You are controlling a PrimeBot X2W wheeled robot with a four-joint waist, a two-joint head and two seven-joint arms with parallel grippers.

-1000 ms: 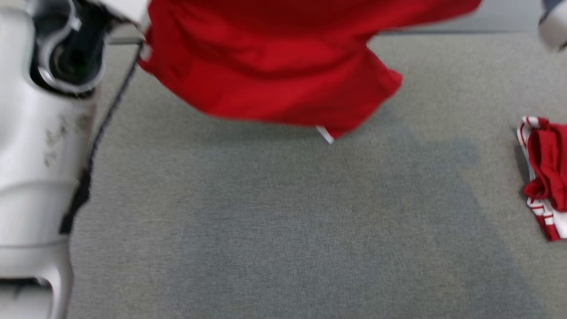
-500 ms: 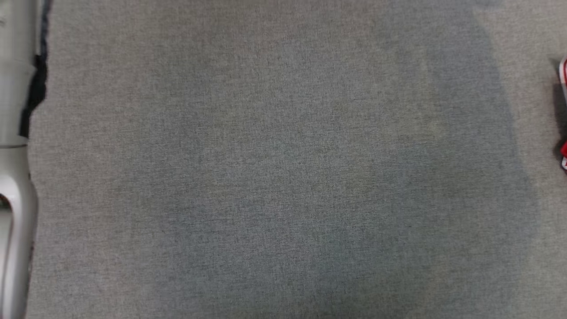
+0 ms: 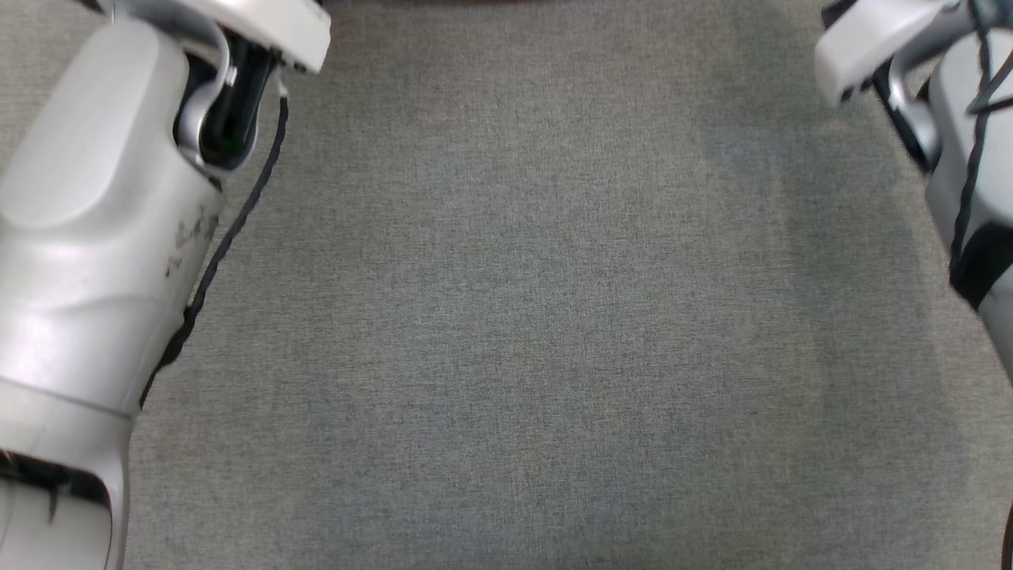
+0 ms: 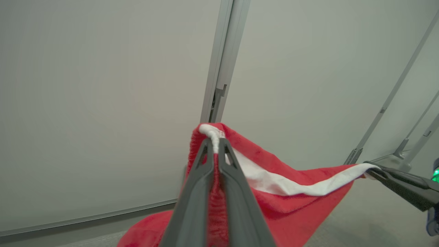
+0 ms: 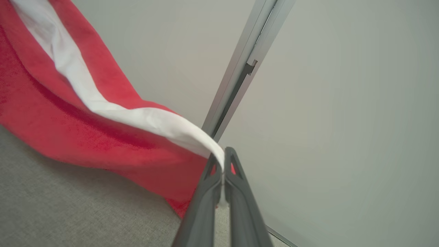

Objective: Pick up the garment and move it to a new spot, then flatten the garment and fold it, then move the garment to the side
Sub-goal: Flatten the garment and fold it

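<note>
The left gripper [image 4: 213,145] was clamped on a bunched corner of the red garment [image 4: 291,206]. The right gripper [image 5: 224,161] pinched the far end of its white band, the cloth slung between them above the grey surface [image 5: 68,212]. The garment's lower part ran off frame, and the wrist views did not reveal its full shape.

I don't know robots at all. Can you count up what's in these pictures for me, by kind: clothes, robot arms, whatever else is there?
Garments: 1, a red garment with a white band
Robot arms: 2, left arm and right arm, both sets of jaws shut on the garment
Grey fabric surface: 1
Total: 4
</note>
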